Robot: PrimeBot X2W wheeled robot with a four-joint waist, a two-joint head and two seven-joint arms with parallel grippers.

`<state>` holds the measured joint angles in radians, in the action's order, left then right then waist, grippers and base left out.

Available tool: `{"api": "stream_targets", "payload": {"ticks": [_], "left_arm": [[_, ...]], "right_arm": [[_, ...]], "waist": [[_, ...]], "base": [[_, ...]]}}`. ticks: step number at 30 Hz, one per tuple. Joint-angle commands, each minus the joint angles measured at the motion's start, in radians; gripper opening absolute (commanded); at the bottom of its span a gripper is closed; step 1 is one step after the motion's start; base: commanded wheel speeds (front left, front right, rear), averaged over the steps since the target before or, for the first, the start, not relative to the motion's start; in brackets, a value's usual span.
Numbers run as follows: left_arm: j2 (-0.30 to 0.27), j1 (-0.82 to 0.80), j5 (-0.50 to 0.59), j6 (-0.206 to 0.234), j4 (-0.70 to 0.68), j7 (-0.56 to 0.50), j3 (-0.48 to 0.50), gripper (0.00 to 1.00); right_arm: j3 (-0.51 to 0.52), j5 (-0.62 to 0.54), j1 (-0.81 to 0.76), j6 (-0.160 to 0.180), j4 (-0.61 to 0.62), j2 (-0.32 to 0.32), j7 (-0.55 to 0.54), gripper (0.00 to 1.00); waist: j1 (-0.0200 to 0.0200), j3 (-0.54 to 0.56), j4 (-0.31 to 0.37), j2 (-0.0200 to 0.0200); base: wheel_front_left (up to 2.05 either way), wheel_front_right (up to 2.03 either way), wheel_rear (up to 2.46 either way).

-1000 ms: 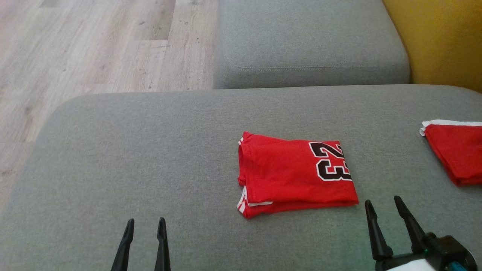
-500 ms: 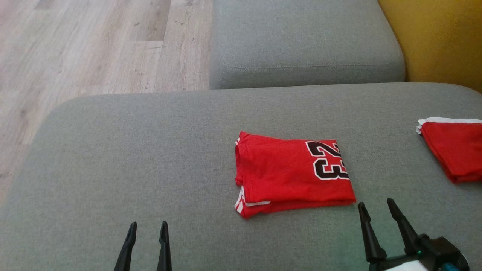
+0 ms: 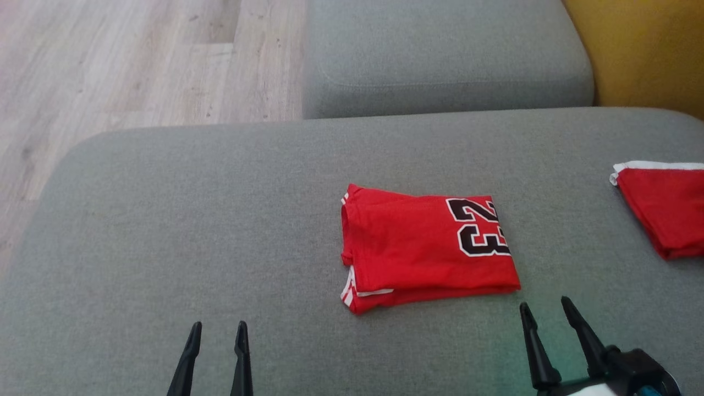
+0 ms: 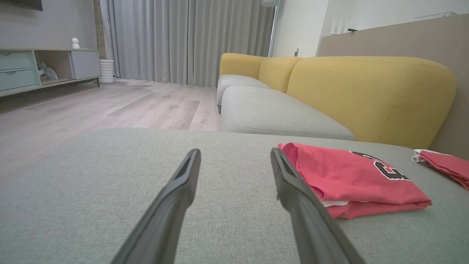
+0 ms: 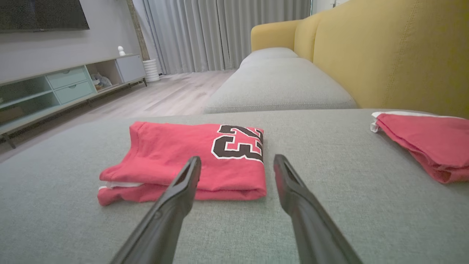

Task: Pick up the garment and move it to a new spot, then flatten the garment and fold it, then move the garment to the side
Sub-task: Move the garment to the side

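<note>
In the head view the folded red garment (image 3: 423, 247) lies on the grey sofa seat (image 3: 192, 220) just ahead of my right end effector (image 3: 544, 303), my left end effector (image 3: 218, 325) well apart, both wide and empty; the left wrist view shows it to the right, the right wrist view straight ahead.

Garment (image 3: 423, 242): red cloth, matt, fine-knit, with flat black numerals edged in white. Second garment (image 3: 665, 209), at the seat's right edge: the same matt red cloth, with white trim. Sofa seat (image 3: 192, 220): grey woven upholstery, matt and coarse-grained. Backrest (image 5: 403, 55): yellow cloth, matt, with stitched seams. Floor (image 3: 137, 60): pale wood-grain planks, smooth, with a faint sheen. Left hand (image 3: 218, 325) and right hand (image 3: 544, 302): dark, smooth, matt fingers, plastic by the look.
</note>
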<state>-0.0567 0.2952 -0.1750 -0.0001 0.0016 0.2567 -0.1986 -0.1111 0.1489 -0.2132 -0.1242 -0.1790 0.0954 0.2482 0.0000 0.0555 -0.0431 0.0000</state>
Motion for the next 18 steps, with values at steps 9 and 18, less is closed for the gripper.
{"api": "stream_targets", "payload": {"ticks": [9, 18], "left_arm": [[0.006, -0.058, 0.028, 0.002, -0.035, 0.005, 0.000, 1.00], [0.006, -0.126, 0.048, 0.013, -0.027, 0.005, -0.043, 1.00]], "right_arm": [[-0.042, 0.022, 0.146, -0.007, -0.084, 0.058, 0.014, 1.00], [-0.075, 0.160, 0.394, -0.007, -0.326, 0.103, -0.051, 1.00]], "waist": [[0.0000, -0.078, 0.011, 0.0000], [0.0000, -0.188, 0.001, 0.0000]], "base": [[0.00, 0.00, 0.00], [0.00, 0.00, 0.00]]}}
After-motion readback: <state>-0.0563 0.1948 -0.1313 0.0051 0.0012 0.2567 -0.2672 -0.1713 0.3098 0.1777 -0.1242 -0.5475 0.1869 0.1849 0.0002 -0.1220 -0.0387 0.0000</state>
